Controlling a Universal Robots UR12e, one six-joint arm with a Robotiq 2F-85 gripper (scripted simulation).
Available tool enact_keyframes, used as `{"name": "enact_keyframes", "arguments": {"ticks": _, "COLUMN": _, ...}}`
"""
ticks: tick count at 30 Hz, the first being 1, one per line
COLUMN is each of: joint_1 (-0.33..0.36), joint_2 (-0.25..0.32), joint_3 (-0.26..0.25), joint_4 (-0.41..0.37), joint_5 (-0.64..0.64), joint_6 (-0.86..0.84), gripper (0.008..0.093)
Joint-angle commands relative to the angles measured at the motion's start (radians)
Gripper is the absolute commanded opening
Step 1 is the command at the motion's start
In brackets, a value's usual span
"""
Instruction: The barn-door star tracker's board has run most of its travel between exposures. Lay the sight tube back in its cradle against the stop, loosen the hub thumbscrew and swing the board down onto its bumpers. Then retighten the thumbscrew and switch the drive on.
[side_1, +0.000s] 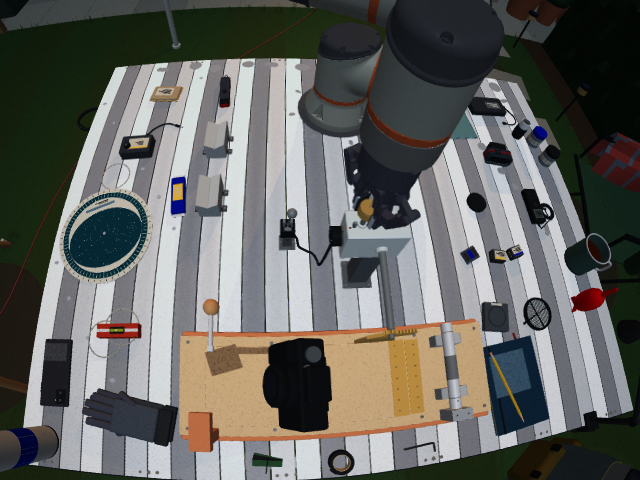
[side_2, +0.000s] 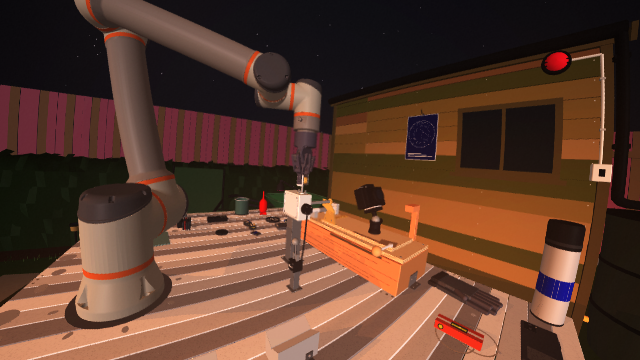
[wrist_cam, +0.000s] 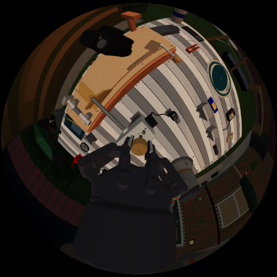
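Observation:
In the middle of the slatted deck stands the tracker's grey hub box (side_1: 373, 238) on its post, with a brass thumbscrew (side_1: 366, 208) (wrist_cam: 139, 146) on top and a grey shaft running to the wooden board (side_1: 331, 380). The board carries a black camera (side_1: 298, 383), and the white sight tube (side_1: 451, 365) lies in its cradle near the right end. A ball-topped drive switch (side_1: 288, 227) sits left of the hub, wired to it. My gripper (wrist_cam: 139, 147) hangs straight down over the hub and is closed around the thumbscrew.
A green mug (side_1: 589, 253) stands at the deck's right edge, near a red blower (side_1: 592, 299). A star-chart disc (side_1: 105, 235) lies on the left, a glove (side_1: 130, 415) and a red level (side_1: 118, 330) lower left. A notebook with a pencil (side_1: 514, 382) lies beside the board's right end.

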Motion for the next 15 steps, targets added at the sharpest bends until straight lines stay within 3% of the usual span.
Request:
{"name": "enact_keyframes", "arguments": {"ticks": 1, "joint_1": 0.0, "joint_2": 0.0, "joint_3": -0.001, "joint_4": 0.0, "joint_5": 0.0, "joint_6": 0.035, "gripper": 0.008}}
{"name": "enact_keyframes", "arguments": {"ticks": 15, "joint_1": 0.0, "joint_2": 0.0, "joint_3": -0.001, "joint_4": 0.0, "joint_5": 0.0, "joint_6": 0.436, "gripper": 0.008}}
